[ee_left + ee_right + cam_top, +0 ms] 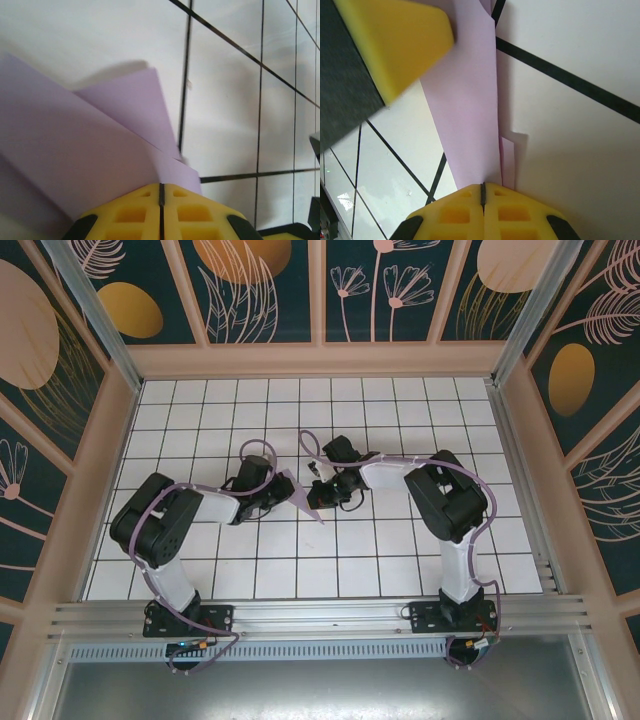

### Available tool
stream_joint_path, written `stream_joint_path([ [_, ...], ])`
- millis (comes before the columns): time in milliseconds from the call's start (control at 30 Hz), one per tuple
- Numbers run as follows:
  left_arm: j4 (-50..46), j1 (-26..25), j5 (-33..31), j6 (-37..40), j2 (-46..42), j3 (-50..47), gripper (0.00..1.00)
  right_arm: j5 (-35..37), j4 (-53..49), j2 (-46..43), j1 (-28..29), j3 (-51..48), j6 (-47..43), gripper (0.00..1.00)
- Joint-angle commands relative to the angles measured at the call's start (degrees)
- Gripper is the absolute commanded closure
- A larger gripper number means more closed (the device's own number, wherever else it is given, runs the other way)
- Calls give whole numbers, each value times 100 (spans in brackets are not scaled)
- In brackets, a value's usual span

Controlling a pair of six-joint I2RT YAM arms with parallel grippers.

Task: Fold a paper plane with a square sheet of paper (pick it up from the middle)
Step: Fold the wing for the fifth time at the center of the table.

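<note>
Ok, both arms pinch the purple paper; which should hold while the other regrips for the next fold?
Right, probably: the right fingers keep still on the paper; the left gripper is moving.

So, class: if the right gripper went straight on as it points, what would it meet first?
The lilac paper it pinches; beyond that, probably a yellow finger of the left gripper; depth is unclear.

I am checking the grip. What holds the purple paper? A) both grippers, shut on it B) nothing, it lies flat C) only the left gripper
A: the purple paper runs into the closed tips of the left gripper and of the right gripper.
</note>
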Motion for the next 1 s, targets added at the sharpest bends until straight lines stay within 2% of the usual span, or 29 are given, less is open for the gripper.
stream_joint_path([
  [0, -204, 391, -728, 58, -21, -243, 90, 841, -514, 474, 6, -444, -194, 100],
  [633, -246, 1222, -848, 216, -157, -344, 89, 819, -457, 436, -27, -523, -204, 100],
  [800, -543, 1267, -775, 485, -167, -25, 89, 701, -426, 380, -5, -419, -187, 100],
  [967, -762, 1265, -597, 717, -601, 50, 83, 507, -405, 165, 44, -52, -134, 100],
])
